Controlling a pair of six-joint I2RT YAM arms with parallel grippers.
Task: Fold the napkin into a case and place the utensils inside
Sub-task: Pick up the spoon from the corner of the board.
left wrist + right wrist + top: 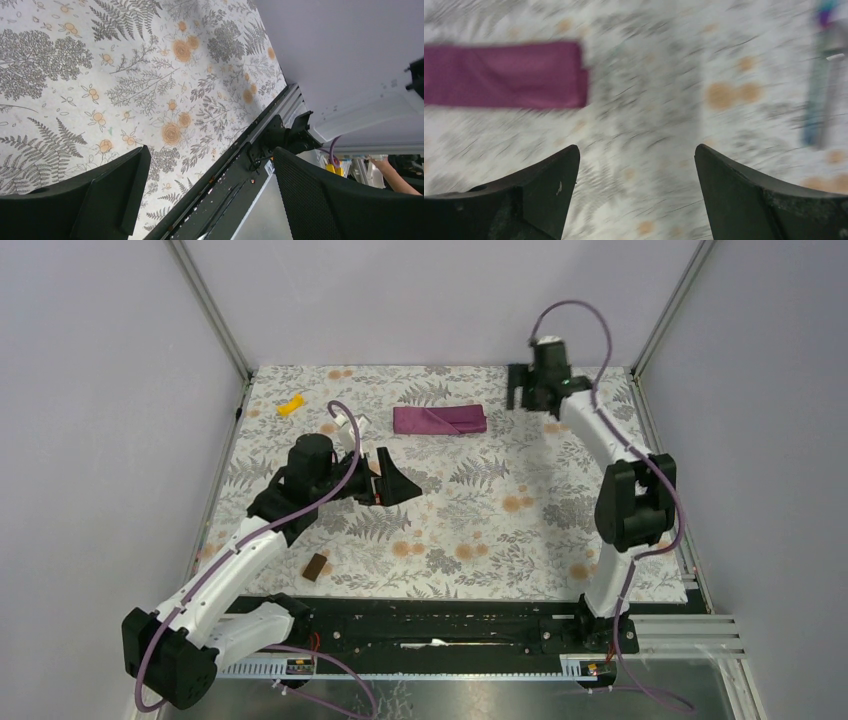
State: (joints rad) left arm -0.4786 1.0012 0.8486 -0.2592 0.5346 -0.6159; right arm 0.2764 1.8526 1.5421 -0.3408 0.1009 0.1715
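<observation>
The case [440, 420] is a slim, matte plum-magenta strip of folded napkin. It lies flat, with its long sides running left to right. From above, a faint slanting crease crosses its upper face. In the right wrist view its right end looks squarely cut, though that picture is smeared.

The utensils [819, 102] show only in that view, as a thin streak shading from teal to purple. They lie well to the right of the case and are too blurred to tell fork from spoon.

The left gripper [210, 155] hangs to the near left of the case and apart from it. Its 2 fingers are spread wide with nothing between them. The right gripper [636, 150] sits just off the case's right end, also spread wide and carrying nothing.

A small yellow piece [290, 406] lies well to the left of the case. A small brown block [316, 567] lies far toward the near left of it.

Under the case is a white table cover [480, 530] printed with grey ferns and orange flowers. Its far edge runs close behind the case. Plain pale lilac walls close in 3 sides, with aluminium posts [212, 310] at the 2 far corners. A black rail [440, 625] holding both arm bases runs along the side nearest the camera, opposite the case.
</observation>
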